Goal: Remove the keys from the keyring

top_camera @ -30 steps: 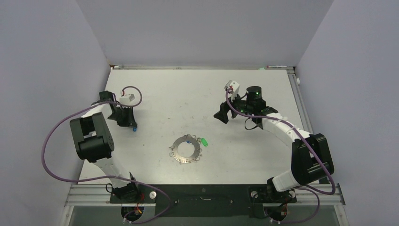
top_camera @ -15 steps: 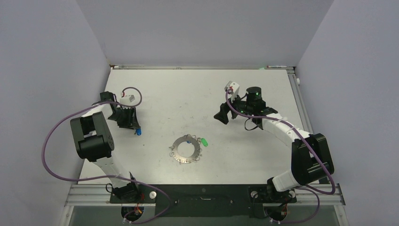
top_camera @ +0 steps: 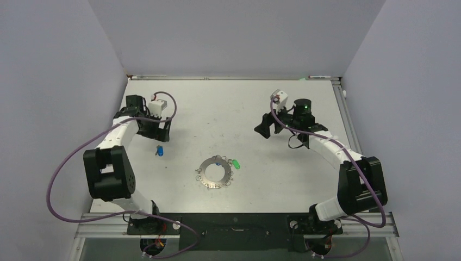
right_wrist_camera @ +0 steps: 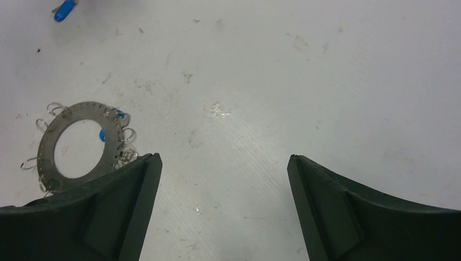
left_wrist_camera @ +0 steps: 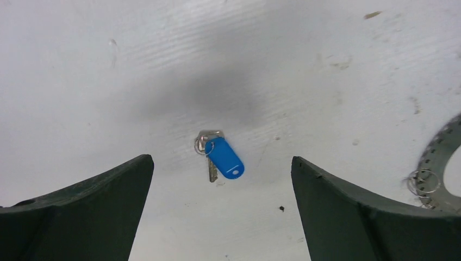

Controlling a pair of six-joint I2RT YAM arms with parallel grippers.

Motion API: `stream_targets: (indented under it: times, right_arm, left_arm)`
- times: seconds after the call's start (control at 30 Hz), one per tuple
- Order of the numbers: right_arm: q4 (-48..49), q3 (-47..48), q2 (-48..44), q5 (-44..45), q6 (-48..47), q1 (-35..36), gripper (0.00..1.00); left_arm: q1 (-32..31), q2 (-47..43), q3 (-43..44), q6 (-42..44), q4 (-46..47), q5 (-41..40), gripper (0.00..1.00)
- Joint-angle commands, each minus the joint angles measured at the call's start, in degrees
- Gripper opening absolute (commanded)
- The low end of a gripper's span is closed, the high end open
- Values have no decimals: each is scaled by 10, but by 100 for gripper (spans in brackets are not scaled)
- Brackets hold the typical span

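The keyring (top_camera: pixel 204 173) lies flat at the table's middle front, a silver disc with small wire loops round its rim; it also shows as the keyring (right_wrist_camera: pixel 81 109) in the right wrist view. A green key (top_camera: pixel 236 163) and a small blue key (right_wrist_camera: pixel 119 115) sit at its far rim. One blue-headed key (left_wrist_camera: pixel 224 157) lies loose on the table, left of the ring, seen from above as the loose blue key (top_camera: pixel 159 151). My left gripper (top_camera: pixel 154 135) hovers just behind it, open and empty. My right gripper (top_camera: pixel 265 129) hangs open and empty, to the ring's right and farther back.
The keyring's edge (left_wrist_camera: pixel 446 147) shows at the right of the left wrist view. Grey walls enclose the white table (top_camera: pixel 228 103) on three sides. A metal rail (top_camera: pixel 234 223) with the arm bases runs along the near edge.
My left gripper has opened and let go of the blue key, which now lies on the table, and has drawn back toward the far side. My right gripper has shifted slightly right.
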Motion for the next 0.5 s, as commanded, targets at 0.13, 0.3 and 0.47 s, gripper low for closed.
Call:
stream_targets:
  times: [0.13,0.3,0.47]
  right_arm:
    - [12,29,-46,18,60,-133,90]
    - [7,27,-56,15,66,-211,90]
    - [-11,1,-59,121,35,-221,90]
  left_arm:
    - [-65,-74,142,-26,-21,9,96]
    - [-69,-91,138,-101,62,22,96]
    - [-69,-114,41,-184,180,-36,96]
